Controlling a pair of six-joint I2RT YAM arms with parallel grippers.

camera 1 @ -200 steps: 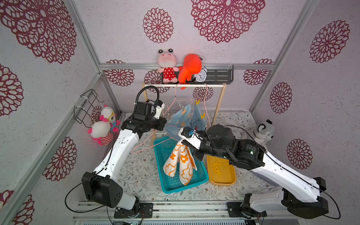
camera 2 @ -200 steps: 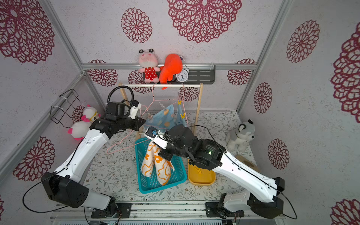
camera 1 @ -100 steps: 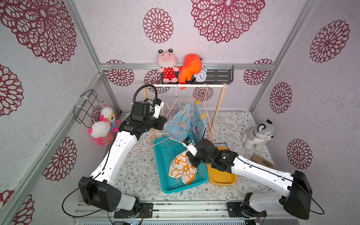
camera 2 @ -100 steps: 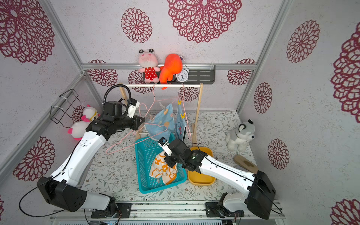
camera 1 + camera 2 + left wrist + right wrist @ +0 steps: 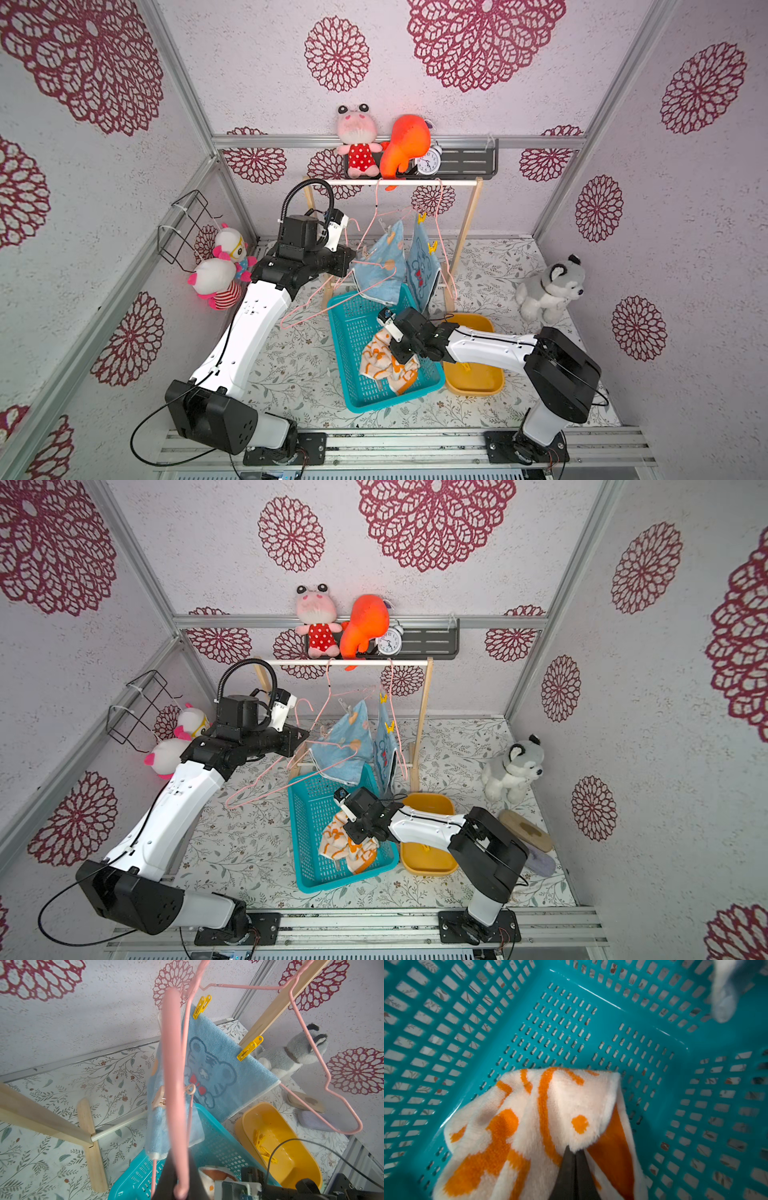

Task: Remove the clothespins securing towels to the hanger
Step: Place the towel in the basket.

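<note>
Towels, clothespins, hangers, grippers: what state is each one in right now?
White-orange towel: crumpled in the teal basket.
Right gripper: shut on the white-orange towel.
Left gripper: shut on the bare pink hanger.
Dotted blue towel: hanging, beige clothespin clipped on.
Cartoon towel: hanging, two yellow clothespins clipped on.
Yellow tub: holds loose clothespins.

Both top views look steeply down from high at the cell's open front toward its rear, far enough off to hold the whole scene, with the teal perforated plastic basket [image 5: 353,332] and the pale wooden clothes rack [image 5: 468,224] near centre. The left wrist camera sits close under a pink wire hanger [image 5: 173,1084], facing the blue terry towel with a cartoon tiger [image 5: 218,1072], with the basket also in frame. The right wrist camera looks from very near into that basket at the white terry towel with orange flowers [image 5: 550,1115].
</note>
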